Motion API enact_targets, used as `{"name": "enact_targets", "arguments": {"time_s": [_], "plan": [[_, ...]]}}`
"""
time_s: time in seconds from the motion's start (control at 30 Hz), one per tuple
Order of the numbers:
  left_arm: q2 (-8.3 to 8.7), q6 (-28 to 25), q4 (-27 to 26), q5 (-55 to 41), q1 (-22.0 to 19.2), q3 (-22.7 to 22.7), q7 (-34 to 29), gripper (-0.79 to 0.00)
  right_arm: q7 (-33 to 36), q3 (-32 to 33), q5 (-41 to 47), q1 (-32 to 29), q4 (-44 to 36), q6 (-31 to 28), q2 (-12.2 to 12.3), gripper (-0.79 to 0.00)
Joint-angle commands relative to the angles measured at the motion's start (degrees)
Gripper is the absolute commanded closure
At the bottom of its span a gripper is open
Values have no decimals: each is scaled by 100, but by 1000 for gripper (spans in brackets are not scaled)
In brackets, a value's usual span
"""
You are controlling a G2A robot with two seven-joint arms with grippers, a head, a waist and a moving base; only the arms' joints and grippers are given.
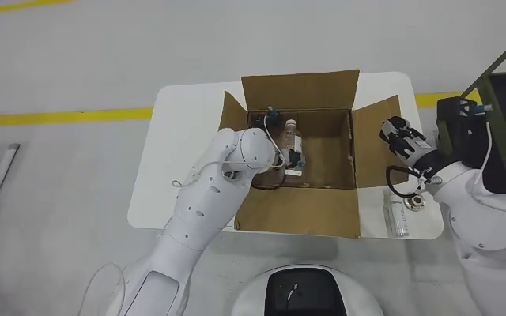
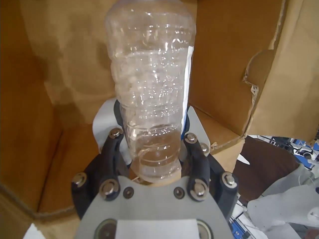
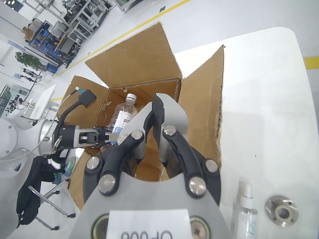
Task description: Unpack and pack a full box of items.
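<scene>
We list one open cardboard box (image 1: 316, 209) on the bench (image 1: 182, 158). Inside the box: a clear bottle (image 2: 152, 88), grasped near its base by the fingers of the left gripper (image 2: 152, 135). Just beside the box: the right gripper (image 3: 158, 104), fingers clenched on nothing; a spray bottle (image 3: 245, 207); a metal flange (image 3: 281, 211).

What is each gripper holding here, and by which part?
The left gripper is shut on the clear plastic bottle, fingers clamping its lower body near the base, inside the cardboard box. The right gripper holds nothing.

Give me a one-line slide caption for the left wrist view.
Left tool shut on the lower end of a clear plastic bottle, inside the open cardboard box.
</scene>
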Motion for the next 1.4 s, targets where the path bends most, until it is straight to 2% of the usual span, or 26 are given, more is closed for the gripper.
{"name": "enact_targets", "arguments": {"time_s": [0.0,0.1,0.37,0.4,0.43,0.5,0.8,0.97,1.17,1.27,1.37], "plan": [[-82,0,272,-75,-153,172,-36,0,-11,-1,19,16,13,0,4,0],[-176,117,684,-147,-310,369,-241,0,-24,23,28,15,36,-12,13,0],[-325,87,1168,-353,-419,494,29,0,16,140,72,-47,64,-27,41,0],[-337,75,1217,-354,-435,507,45,-34,18,156,80,-50,67,-30,44,0],[-354,59,1281,-393,-449,506,58,-317,26,171,93,-55,72,-28,49,0],[-374,93,1354,-502,-452,463,114,-785,32,177,102,-59,67,-28,54,0],[-349,-96,1438,-536,-468,240,345,-785,129,220,86,-120,57,11,86,0],[-265,-258,1060,-416,-406,62,371,-785,174,275,137,-145,28,16,102,0],[-115,-854,-150,-191,-121,-226,564,-785,335,550,348,-159,-113,125,131,0],[-5,-1243,-827,178,76,-358,585,-785,982,769,169,-92,-214,260,194,0],[104,-1565,-1405,516,296,-544,593,-785,2026,994,-121,40,-297,97,298,0]]}}
